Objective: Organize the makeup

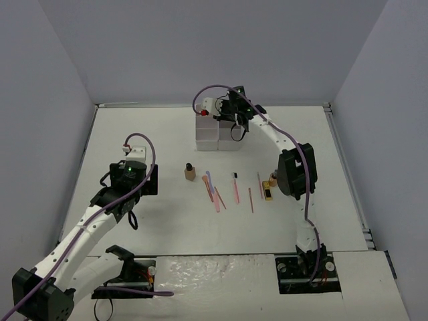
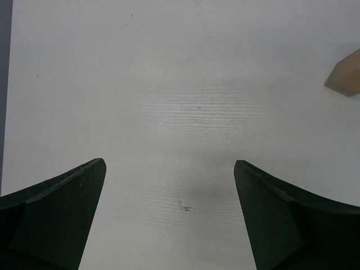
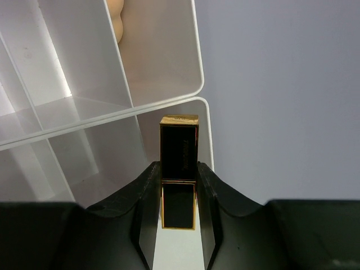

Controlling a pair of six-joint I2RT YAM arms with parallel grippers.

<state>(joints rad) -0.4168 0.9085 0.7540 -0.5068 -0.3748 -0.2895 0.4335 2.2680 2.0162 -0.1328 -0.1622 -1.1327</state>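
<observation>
Right tool (image 3: 179,170): clamped on the tube (image 3: 179,147), with one finger on each long side.
Why held so: the grip is on the near half. I think this lets the free end go into the box first.
Tube: black with gold edges. In the right wrist view it points to 12 o'clock, over the rim of a corner cell. I cannot tell if it is inside yet.
Box (image 3: 163,56): white, with thin walls that make cells. It sits at 12 o'clock on the counter in the top view.
Sponge (image 3: 117,17): a peach one, in a cell at 11 o'clock from the tube. Each kind seems to get its own cell.
Left tool (image 2: 170,161): fingers wide apart, holding nothing.
Why there: it hangs over bare counter (image 2: 169,84), out of the other arm's way, I think.
Bottle (image 1: 190,172): tan with a black cap, standing up at 3 o'clock from the left tool in the top view.
Sticks (image 1: 214,190): thin pink and brown ones, lying loose at 3 o'clock from the bottle.
Second tube (image 1: 267,192): lying on the counter at 3 o'clock from the sticks.
Left to do: the loose things need to go in the box.
</observation>
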